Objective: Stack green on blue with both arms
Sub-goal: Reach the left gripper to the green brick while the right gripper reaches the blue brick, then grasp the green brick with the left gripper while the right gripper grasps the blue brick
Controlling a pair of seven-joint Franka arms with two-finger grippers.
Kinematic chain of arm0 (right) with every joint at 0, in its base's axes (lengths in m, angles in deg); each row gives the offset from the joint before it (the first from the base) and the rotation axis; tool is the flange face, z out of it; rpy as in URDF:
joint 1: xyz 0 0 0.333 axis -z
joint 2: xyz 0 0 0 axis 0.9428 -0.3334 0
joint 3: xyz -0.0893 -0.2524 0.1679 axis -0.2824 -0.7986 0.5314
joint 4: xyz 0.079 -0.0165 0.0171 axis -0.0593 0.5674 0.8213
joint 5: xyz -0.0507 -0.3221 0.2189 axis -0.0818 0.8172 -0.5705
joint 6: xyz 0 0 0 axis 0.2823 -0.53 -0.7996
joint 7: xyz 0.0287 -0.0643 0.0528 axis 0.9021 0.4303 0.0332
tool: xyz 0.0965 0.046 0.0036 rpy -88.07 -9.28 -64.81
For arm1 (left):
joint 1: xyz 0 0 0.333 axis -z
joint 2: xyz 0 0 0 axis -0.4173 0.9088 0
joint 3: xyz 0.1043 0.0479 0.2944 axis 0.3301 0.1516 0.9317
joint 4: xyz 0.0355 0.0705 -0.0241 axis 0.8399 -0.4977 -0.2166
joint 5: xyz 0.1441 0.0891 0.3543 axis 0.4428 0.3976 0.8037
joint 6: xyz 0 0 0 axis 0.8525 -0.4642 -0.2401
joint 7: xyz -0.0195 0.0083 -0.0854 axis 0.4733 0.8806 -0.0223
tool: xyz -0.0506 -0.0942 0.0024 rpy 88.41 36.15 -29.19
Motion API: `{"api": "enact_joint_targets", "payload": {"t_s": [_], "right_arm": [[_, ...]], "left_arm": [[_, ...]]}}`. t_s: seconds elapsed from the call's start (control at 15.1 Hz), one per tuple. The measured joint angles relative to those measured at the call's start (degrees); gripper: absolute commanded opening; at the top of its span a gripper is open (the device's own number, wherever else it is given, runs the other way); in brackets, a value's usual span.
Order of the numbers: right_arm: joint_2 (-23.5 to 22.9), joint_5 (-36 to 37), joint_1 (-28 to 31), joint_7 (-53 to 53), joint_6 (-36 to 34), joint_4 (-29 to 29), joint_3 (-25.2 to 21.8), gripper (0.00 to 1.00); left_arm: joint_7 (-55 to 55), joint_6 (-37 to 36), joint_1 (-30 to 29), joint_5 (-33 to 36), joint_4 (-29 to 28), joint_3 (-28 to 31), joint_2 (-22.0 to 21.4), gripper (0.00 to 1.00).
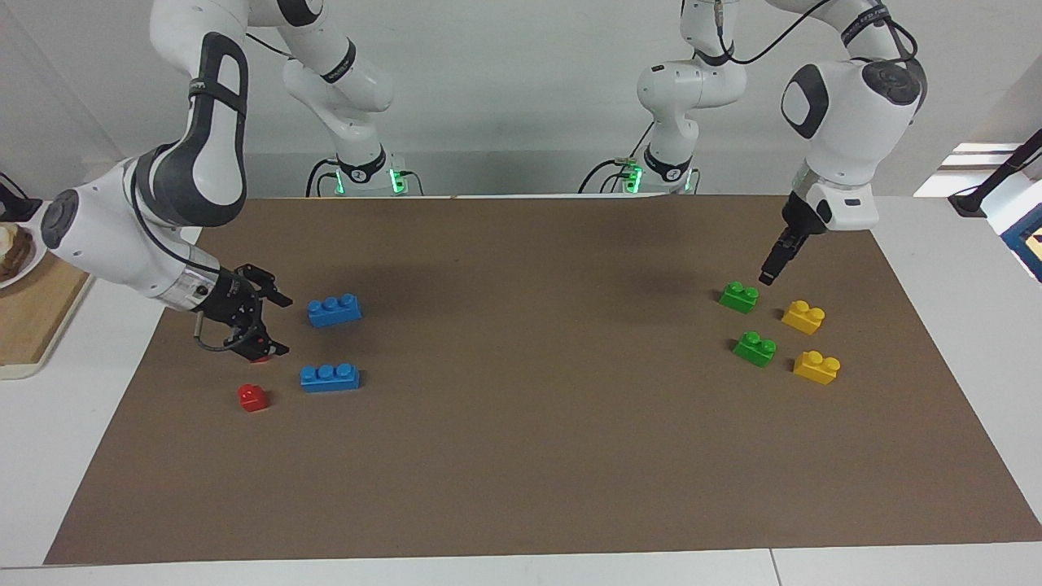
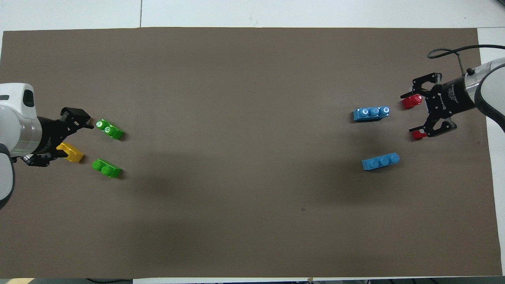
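Note:
Two green bricks (image 1: 738, 296) (image 1: 755, 348) lie on the brown mat (image 1: 521, 456) at the left arm's end, also in the overhead view (image 2: 106, 168) (image 2: 109, 129). Two blue bricks (image 1: 334, 310) (image 1: 330, 378) lie at the right arm's end, also in the overhead view (image 2: 380, 161) (image 2: 371, 113). My left gripper (image 1: 768, 277) (image 2: 69, 138) is open and empty, up in the air above the green and yellow bricks. My right gripper (image 1: 281, 325) (image 2: 410, 112) is open, raised and tilted, pointing at the blue bricks and holding nothing.
Two yellow bricks (image 1: 803, 317) (image 1: 816, 367) lie beside the green ones; the left gripper hides one in the overhead view. One small red brick (image 1: 252, 397) lies free; another (image 1: 260, 356) is partly under the right gripper. A wooden board (image 1: 32, 317) sits off the mat.

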Motion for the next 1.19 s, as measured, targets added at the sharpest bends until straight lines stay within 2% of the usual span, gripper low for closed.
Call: {"api": "enact_joint_targets", "payload": {"t_s": [0.2,0.73,1.19], "right_arm": [[-2.7,-1.8,0.0,-0.2,2.7,0.2,0.0,1.00],[-7.1,-3.8,-0.1,-1.8,9.5,0.3,0.2,1.00],[-10.1,-5.8,-0.4,-4.5,13.5,0.3,0.6,1.00]], "left_arm": [[1.7,4.6,0.0,0.0,-1.8,0.1,3.0,1.00],[3.8,14.3,-1.3,0.0,-1.8,0.5,11.4,1.00],[6.2,17.3,-3.1,-0.1,-0.5,0.5,16.8,1.00]]}}
